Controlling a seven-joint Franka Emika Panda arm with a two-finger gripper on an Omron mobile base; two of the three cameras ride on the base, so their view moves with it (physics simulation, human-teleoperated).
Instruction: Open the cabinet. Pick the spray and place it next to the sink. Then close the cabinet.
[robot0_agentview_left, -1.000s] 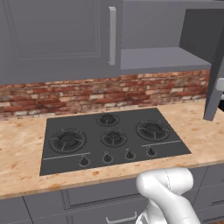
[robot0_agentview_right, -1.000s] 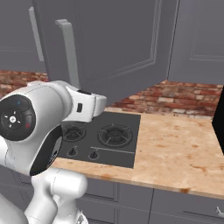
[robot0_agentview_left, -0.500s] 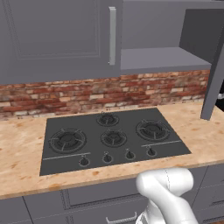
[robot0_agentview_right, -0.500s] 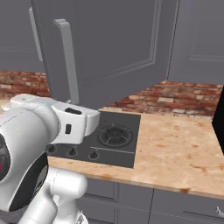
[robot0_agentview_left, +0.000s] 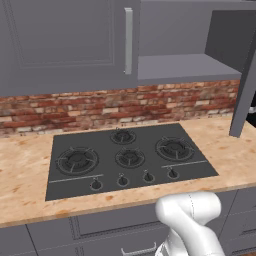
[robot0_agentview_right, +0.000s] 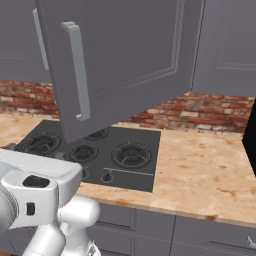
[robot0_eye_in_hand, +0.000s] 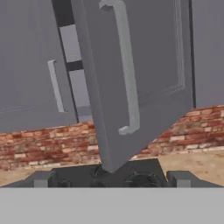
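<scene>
in the left base view, the cabinet (robot0_agentview_left: 75, 45) is seen as a dark-grey wall unit above a brick backsplash (robot0_agentview_left: 115, 105); its left door is shut, with a long silver bar handle (robot0_agentview_left: 128, 40) upright near its right edge, while the right door (robot0_agentview_left: 244, 95) is swung out and shown edge-on at the far right, so that the grey interior and its bare shelf (robot0_agentview_left: 185, 67) are exposed. a black hob (robot0_agentview_left: 127, 157) is set into the speckled desk (robot0_agentview_left: 20, 180) below it. in the right base view, the open door (robot0_agentview_right: 125, 55) is seen from its panelled front, hanging out over the hob (robot0_agentview_right: 125, 155), with its silver handle (robot0_agentview_right: 77, 70) near the free edge; the shut door's handle (robot0_agentview_right: 40, 37) is glimpsed behind it, at the left. in the hand view, the open door (robot0_eye_in_hand: 140, 74) is faced head-on and appears tilted, its handle (robot0_eye_in_hand: 124, 65) running down the middle, and the shut door (robot0_eye_in_hand: 30, 65) lies to the left with a strip of the interior between them. the gripper (robot0_eye_in_hand: 111, 178) is marked by two dark fingertips (robot0_eye_in_hand: 41, 178) at the bottom, set far apart; the jaws are released, nothing is held between them and nothing is touched.
</scene>
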